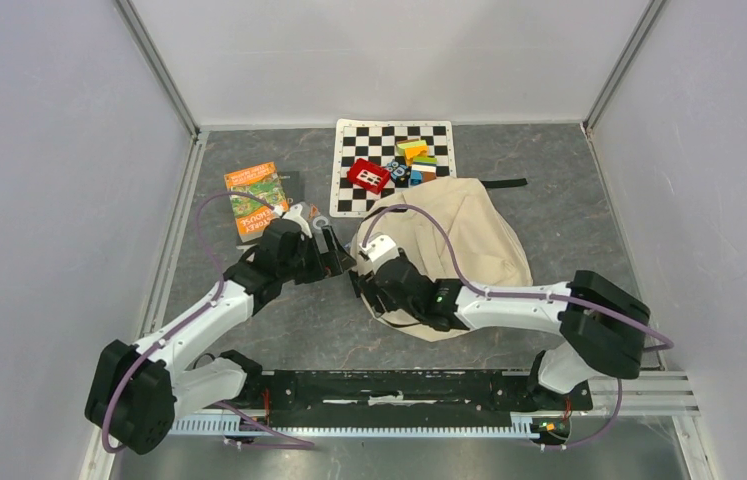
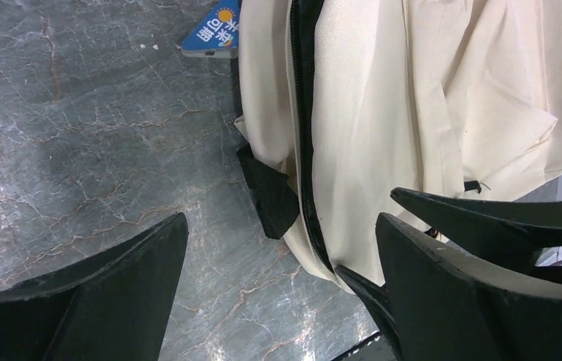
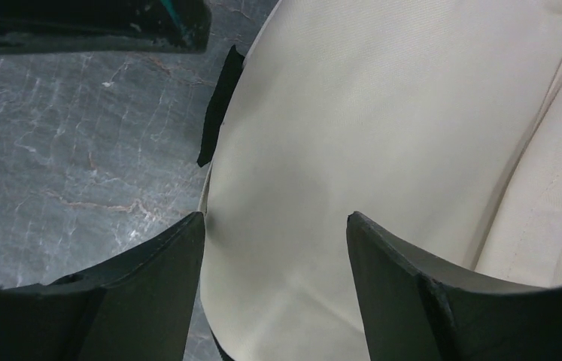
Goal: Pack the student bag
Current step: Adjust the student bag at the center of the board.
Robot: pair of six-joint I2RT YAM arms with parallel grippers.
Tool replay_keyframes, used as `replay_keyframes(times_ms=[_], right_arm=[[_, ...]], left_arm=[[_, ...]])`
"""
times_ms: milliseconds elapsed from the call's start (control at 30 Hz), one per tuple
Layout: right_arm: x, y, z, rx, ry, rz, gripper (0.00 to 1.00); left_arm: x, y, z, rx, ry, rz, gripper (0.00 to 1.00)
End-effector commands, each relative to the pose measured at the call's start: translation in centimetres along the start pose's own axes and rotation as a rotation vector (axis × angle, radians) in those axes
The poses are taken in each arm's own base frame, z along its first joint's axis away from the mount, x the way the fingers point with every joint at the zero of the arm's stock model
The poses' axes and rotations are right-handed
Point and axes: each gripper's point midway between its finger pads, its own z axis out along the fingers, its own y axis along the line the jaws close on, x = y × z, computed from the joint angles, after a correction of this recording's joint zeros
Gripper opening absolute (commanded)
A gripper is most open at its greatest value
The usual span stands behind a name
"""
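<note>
**At the bag's near edge, both pairs of fingers spread and empty**

Over the seam where cloth meets stone, my left fingers (image 2: 112, 286) are spread wide and grip nothing. Between them lie a black tab (image 2: 270, 197) and the black zipper (image 2: 304, 150), which runs shut along the stretch I can see. My right fingers (image 3: 413, 301) are likewise parted, straddling plain cream cloth. Whether they touch it I cannot tell.

The student bag (image 1: 474, 225) lies slumped flat at the middle of the grey marbled counter (image 1: 569, 190). It is just this side of a chequered mat (image 1: 349, 195) bearing bright blocks, with a picture book (image 1: 257, 200) off to its left.

The bag looks like matte woven canvas, creased and limp, with nothing stiff inside. I judge it light but floppy: pinched on the open panel, it would bunch and slide. The tab, the zipper's trim or a strap should give firmer purchase, one pair anchoring while the other draws the mouth open.
</note>
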Motion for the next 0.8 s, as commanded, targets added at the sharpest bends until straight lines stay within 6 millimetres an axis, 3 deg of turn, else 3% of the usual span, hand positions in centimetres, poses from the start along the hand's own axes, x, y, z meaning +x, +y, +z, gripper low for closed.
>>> replay_keyframes(times_ms=[0, 167, 267, 433, 600, 667, 767], right_arm=[[-2.2, 0.6, 1.1, 0.025, -0.044, 0.013, 0.74], [-1.6, 1.1, 2.1, 0.017, -0.021, -0.001, 0.76], [-1.6, 0.3, 1.9, 0.061, -0.016, 0.006, 0.54], [-3.2, -1.8, -0.5, 0.131, -0.068, 0.009, 0.44], [-4.0, -4.9, -2.9, 0.236, -0.093, 0.012, 0.13], [-4.1, -6.4, -3.8, 0.290, -0.099, 0.017, 0.07], [-4.1, -8.6, -5.1, 0.350, -0.105, 0.030, 0.05]], left_arm=[[-0.4, -0.4, -0.1, 0.017, -0.012, -0.025, 1.00], [-0.3, -0.4, 0.3, 0.021, -0.005, -0.027, 1.00], [-0.2, -0.3, 0.5, 0.019, 0.004, -0.022, 1.00], [0.0, -0.8, 1.0, 0.050, 0.027, 0.045, 1.00], [0.5, -0.8, 2.4, 0.033, 0.073, 0.072, 1.00], [0.7, -0.8, 3.1, 0.015, 0.091, 0.078, 1.00], [1.0, -0.6, 4.4, -0.017, 0.115, 0.092, 1.00]])
